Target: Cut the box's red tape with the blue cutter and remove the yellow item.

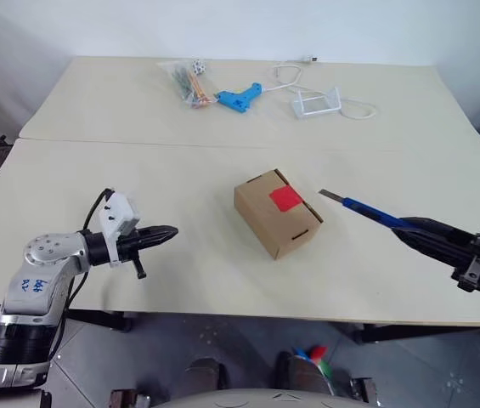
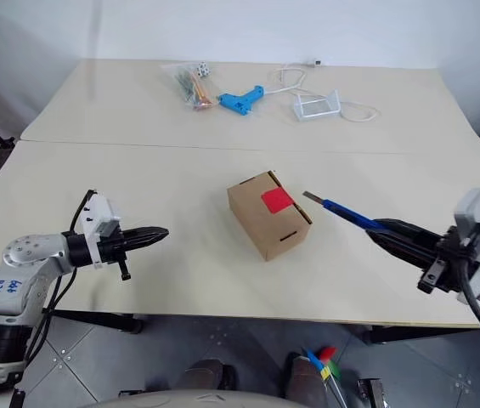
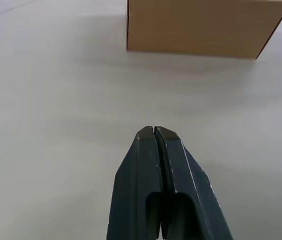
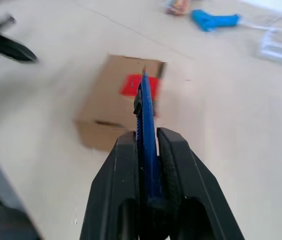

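The brown cardboard box (image 1: 277, 212) sits closed near the table's middle, with the red tape (image 1: 286, 198) across its top seam. My right gripper (image 1: 411, 229) is shut on the blue cutter (image 1: 369, 210), whose grey blade tip points at the box from the right, a short way off it. In the right wrist view the blue cutter (image 4: 145, 117) rises between the fingers toward the red tape (image 4: 137, 85). My left gripper (image 1: 170, 231) is shut on nothing, hovering left of the box and pointing at it; the box (image 3: 205, 25) lies ahead of its fingertips (image 3: 153, 132). The yellow item is partly visible.
At the table's far side lie a clear bag of coloured sticks (image 1: 187, 81), a light-blue gun-shaped tool (image 1: 238, 97) and a white wire stand (image 1: 316, 104) with a white cable (image 1: 286, 75). A seam (image 1: 138, 143) joins two tabletops. The front edge runs just below both grippers.
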